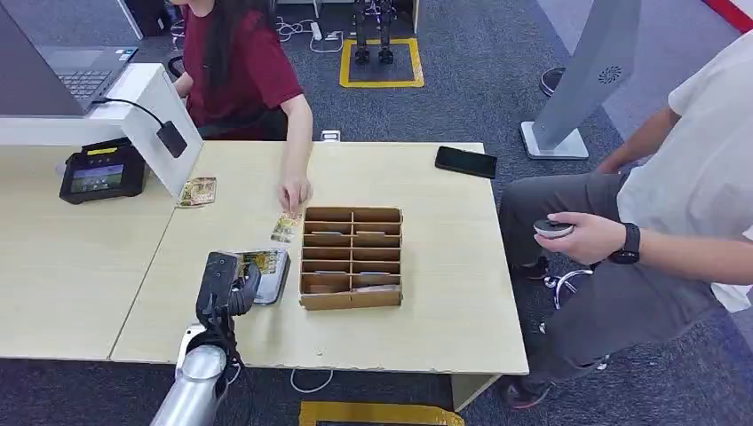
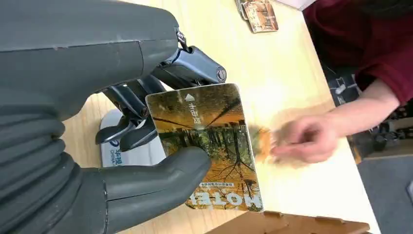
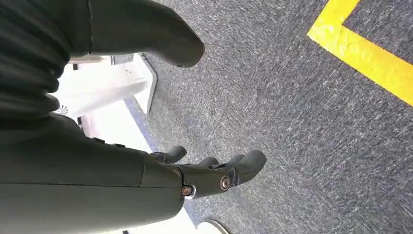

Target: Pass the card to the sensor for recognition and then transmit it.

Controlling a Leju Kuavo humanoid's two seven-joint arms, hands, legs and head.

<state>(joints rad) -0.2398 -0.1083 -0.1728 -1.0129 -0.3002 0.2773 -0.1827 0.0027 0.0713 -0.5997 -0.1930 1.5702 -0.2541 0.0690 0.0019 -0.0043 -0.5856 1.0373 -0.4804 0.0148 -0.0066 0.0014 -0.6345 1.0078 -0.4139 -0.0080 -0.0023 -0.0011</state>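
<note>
Hotel key card (image 2: 209,146) with an autumn-forest print sits pinched in the left hand (image 1: 226,284), thumb (image 2: 165,170) pressed across its printed face and the darker fingers (image 2: 146,97) behind it. Its long axis runs across the hand, and the lettered short edge lies on the thumb's side; in the head view the card (image 1: 266,259) tips up just over a grey tray (image 1: 271,282) that lies under the hand.

Just beside the hand, on its far right, stands a cardboard slotted organizer (image 1: 352,256) with two columns of compartments, some holding cards. Beyond the fingers a person's hand (image 1: 294,193) reaches down to one loose card (image 1: 285,227) on the table (image 1: 444,266), blurred in the left wrist view. Farther off to the hand's left lies another loose card (image 1: 197,191), and past it a black card reader (image 1: 102,170) with a lit screen, below a white stand carrying a laptop (image 1: 53,75). A black phone (image 1: 466,161) rests well apart at the table's far right corner. A second person sits to the right, holding a small round device (image 1: 552,229).

Right hand (image 3: 214,178) hangs over grey carpet (image 3: 292,97) near a yellow floor line (image 3: 365,53), its fingers loosely curved and apart, holding nothing.
</note>
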